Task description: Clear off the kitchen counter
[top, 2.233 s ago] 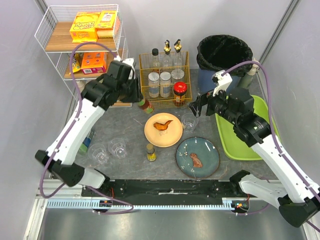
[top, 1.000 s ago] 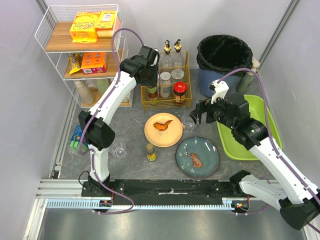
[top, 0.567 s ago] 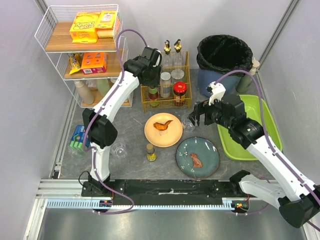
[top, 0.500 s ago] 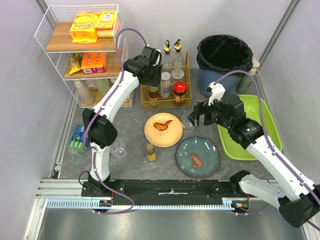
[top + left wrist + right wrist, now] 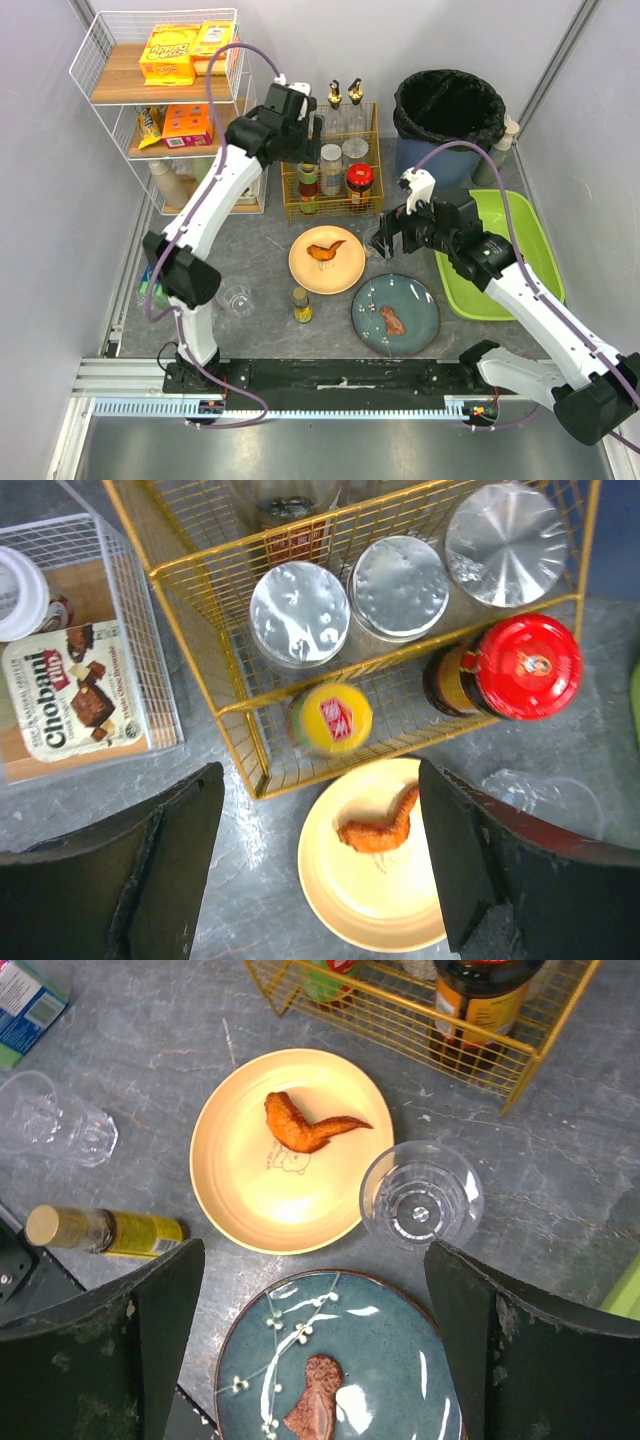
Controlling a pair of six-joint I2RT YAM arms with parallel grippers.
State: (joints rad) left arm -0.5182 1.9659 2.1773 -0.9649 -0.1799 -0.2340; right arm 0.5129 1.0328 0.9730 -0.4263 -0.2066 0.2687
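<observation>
Kitchen counter is spreading out under and in front of the gold wire basket. Left gripper is hanging spread wide over the basket's front corner, gripping nothing, with the yellow-capped bottle sitting inside. I'd lift straight up, clear of the wires. Right gripper, also spread, is hovering by the glass just in front of the basket. Box left of the basket is showing "Chobani".

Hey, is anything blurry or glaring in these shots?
Left wrist view: the yellow-capped bottle is smeared, and the silver lids catch glare. Right wrist view: sharp, with highlights on the teal plate. Top view: evenly lit, crisp.
</observation>
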